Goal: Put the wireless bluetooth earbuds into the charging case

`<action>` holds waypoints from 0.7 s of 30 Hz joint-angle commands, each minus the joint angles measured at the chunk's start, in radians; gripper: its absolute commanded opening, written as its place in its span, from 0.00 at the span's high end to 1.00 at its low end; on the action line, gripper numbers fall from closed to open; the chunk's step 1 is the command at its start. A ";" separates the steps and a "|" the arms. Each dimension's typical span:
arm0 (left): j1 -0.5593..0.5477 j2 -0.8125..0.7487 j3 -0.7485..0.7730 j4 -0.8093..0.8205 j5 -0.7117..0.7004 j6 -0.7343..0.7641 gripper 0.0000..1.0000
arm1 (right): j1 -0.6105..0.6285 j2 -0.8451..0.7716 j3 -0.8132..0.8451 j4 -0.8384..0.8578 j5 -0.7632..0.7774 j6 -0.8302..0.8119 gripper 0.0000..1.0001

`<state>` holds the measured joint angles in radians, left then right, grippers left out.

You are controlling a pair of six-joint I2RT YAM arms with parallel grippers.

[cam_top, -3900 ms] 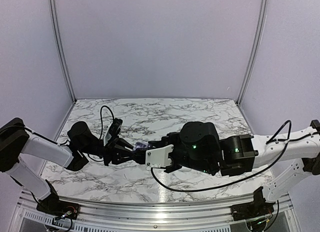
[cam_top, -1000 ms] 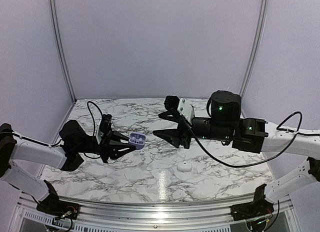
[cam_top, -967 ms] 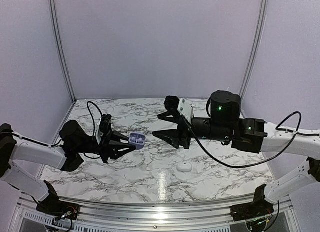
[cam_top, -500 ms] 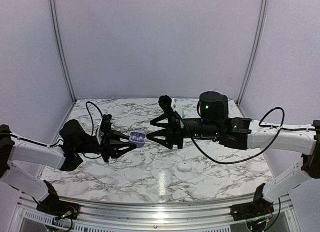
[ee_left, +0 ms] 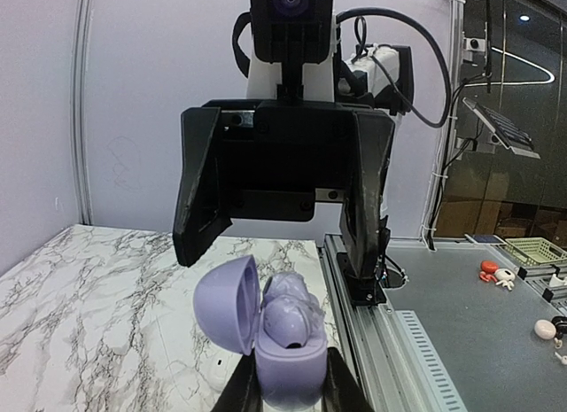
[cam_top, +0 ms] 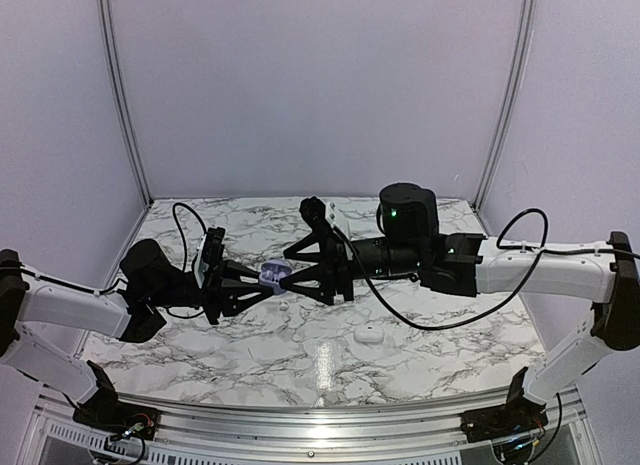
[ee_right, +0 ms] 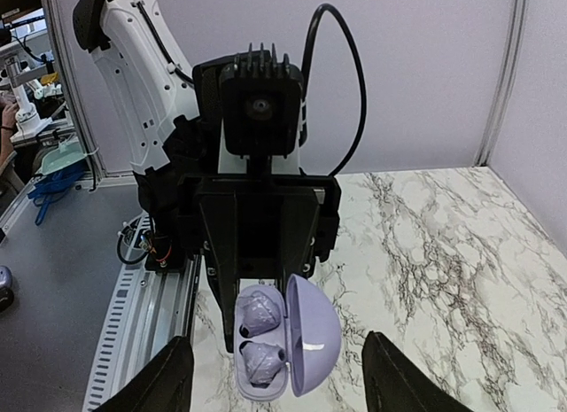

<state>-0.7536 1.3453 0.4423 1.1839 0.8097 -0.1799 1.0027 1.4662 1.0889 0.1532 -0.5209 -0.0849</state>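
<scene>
Only overhead: white case (cam_top: pixel 369 334) (lilac case (cam_top: pixel 272 275) gripped).

The charging case (ee_left: pixel 279 341) is seen to be of smooth, glossy lilac plastic, and the earbuds (ee_right: pixel 260 311) likewise. The right end effector (cam_top: pixel 284 270) is made of matt black plastic. The counter (cam_top: pixel 250 345) is given a polished marble pattern; the front rail (cam_top: pixel 300 425) appears to be of brushed metal.

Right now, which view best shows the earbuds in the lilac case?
Right wrist: both earbuds face the lens in the open case. Left wrist shows them overlapping; top external shows only a lilac speck.
</scene>
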 commanded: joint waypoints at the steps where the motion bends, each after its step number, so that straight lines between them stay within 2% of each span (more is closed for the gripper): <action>1: 0.004 -0.005 0.034 0.005 -0.015 -0.023 1.00 | -0.004 0.009 0.049 0.008 -0.047 -0.024 0.35; 5: 0.004 -0.013 0.037 0.004 -0.031 -0.024 1.00 | -0.004 0.011 0.049 -0.001 -0.058 -0.033 0.36; 21: 0.005 0.014 0.068 -0.018 -0.095 -0.047 1.00 | 0.029 -0.016 0.051 -0.043 -0.140 -0.112 0.51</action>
<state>-0.7536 1.3499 0.4595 1.1690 0.7826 -0.2131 0.9997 1.4723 1.1030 0.1520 -0.5797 -0.1646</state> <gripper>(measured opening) 0.200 0.507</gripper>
